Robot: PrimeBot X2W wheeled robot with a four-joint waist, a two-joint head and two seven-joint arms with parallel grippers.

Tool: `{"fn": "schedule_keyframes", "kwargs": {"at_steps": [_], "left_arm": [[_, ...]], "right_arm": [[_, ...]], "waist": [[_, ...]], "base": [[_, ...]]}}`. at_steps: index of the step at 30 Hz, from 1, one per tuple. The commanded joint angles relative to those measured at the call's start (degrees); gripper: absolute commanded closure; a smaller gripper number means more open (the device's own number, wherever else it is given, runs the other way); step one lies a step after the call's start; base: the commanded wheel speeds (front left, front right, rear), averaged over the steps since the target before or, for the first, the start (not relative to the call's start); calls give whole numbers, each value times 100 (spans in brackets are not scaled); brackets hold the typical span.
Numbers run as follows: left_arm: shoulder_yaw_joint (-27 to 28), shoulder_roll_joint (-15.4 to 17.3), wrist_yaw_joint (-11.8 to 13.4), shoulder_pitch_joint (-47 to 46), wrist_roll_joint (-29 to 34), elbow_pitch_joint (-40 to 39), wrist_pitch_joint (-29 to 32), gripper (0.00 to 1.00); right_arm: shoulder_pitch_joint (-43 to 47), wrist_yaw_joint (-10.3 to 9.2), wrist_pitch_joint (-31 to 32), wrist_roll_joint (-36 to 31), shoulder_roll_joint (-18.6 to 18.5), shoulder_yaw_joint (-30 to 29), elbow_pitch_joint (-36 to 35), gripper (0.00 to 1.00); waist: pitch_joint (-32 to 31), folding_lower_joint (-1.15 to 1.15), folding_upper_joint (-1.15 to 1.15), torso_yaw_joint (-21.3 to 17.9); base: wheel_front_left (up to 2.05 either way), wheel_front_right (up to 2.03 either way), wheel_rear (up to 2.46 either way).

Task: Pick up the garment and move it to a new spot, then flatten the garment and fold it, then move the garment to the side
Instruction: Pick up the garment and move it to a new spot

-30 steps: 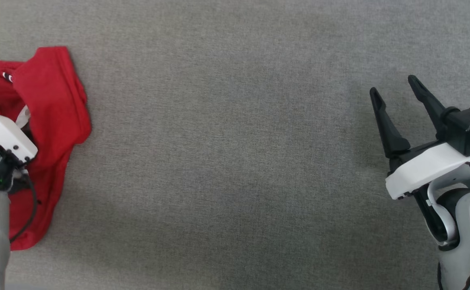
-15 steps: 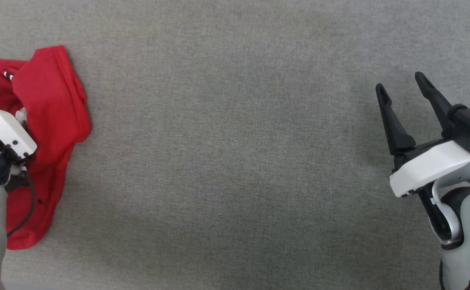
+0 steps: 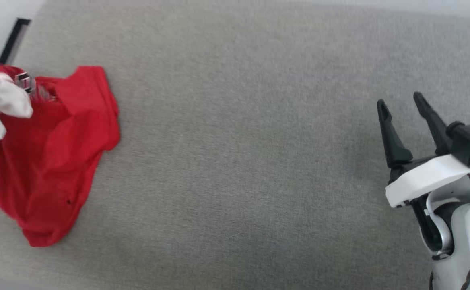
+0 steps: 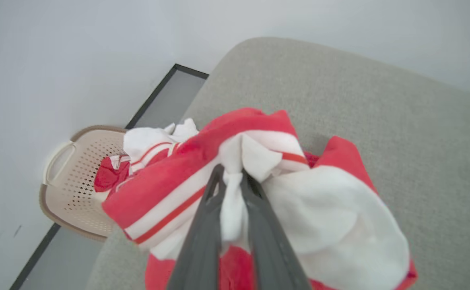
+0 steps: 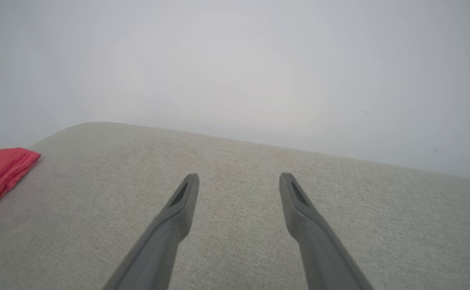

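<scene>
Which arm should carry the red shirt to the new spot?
Left. The left hand is shut on a white fold of the red jersey T-shirt with white sleeves; the right hand stands open over the grey fabric surface, far across from it.

Red garment [image 4: 170,181], white sleeves, red-white striped trim; grey surface [image 3: 239,141]; beige basket [image 4: 74,173].

A grey woven-fabric surface [image 3: 251,153] spans nearly the whole head view, its rounded corner showing at the upper left. The red garment [image 3: 54,161] rests bunched on it along the frame's left edge, reaching toward the lower left.
</scene>
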Motion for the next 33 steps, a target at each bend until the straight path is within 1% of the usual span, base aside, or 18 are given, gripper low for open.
{"fn": "schedule_keyframes", "kwargs": {"at_steps": [1, 9, 11, 17, 19, 25, 33], "left_arm": [[-82, 95, -13, -110, 27, -139, -57, 100], [-511, 620, -13, -257, -12, -1192, -47, 100], [-542, 677, -13, -271, -11, -1338, -8, 100], [-623, 1003, -13, -321, 20, -2271, 279, 100], [-625, 1070, 25, -286, -17, -2597, 410, 100], [-637, 1237, 194, -69, -64, -3603, 821, 100], [-724, 1371, 416, 139, -101, -4942, 1370, 100]], "right_arm": [[58, 0, -59, 31, 28, -23, 28, 0], [247, 0, -251, 103, 210, -139, 192, 0], [262, 0, -284, 111, 231, -151, 204, 0], [369, 0, -402, 146, 310, -260, 258, 0], [414, 0, -445, 159, 344, -318, 270, 0], [477, 0, -538, 189, 418, -458, 287, 0], [599, 0, -590, 130, 469, -694, 218, 0]], "waist": [[-187, 0, 0, 79], [-643, 0, 0, 181], [-697, 0, 0, 185], [-957, 0, 0, 176], [-1022, 0, 0, 158], [-1164, 0, 0, -25], [-1309, 0, 0, -506]], "base": [[0, 0, 0], [0, 0, 0], [0, 0, 0], [0, 0, 0], [0, 0, 0], [0, 0, 0], [0, 0, 0]]}}
